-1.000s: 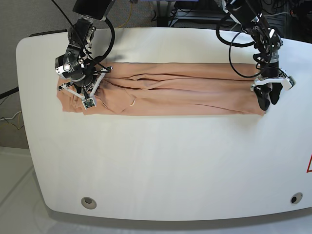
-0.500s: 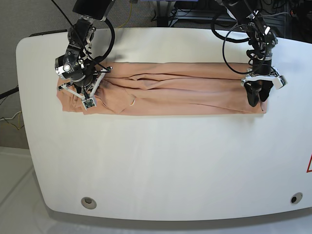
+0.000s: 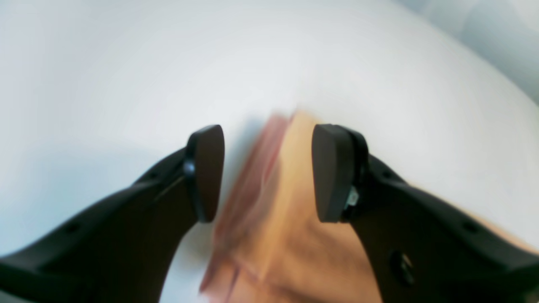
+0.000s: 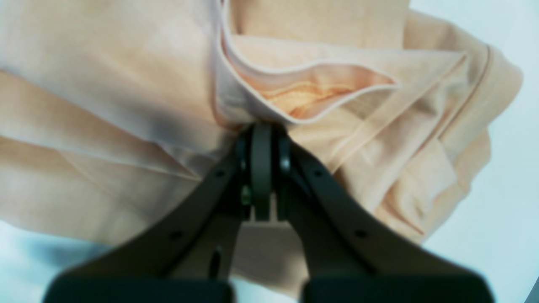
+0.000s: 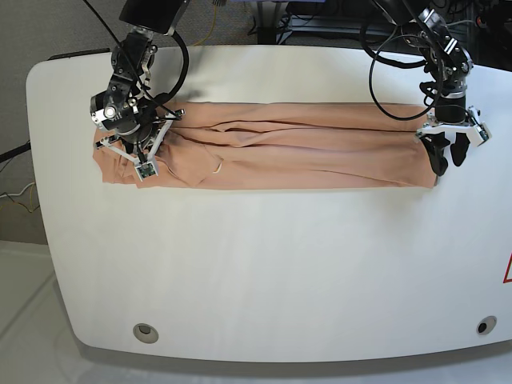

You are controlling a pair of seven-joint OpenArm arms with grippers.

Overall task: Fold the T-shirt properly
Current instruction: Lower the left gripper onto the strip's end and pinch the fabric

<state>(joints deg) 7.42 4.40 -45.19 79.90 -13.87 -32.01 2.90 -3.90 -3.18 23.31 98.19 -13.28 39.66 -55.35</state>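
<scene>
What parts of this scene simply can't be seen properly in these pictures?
- Left wrist view: the peach cotton T-shirt between the open left gripper is motion-blurred; touching or not, unclear.
- Right wrist view: the cloth pinched by the shut right gripper is hidden behind its tips.
- Base view: the shirt end under the right arm's gripper is covered; the white table is cut at the right edge.

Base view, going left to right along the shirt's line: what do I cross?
Right gripper shut on the peach short-sleeved cotton T-shirt → long folded band of the T-shirt on the white table → open left gripper at its far end.
</scene>
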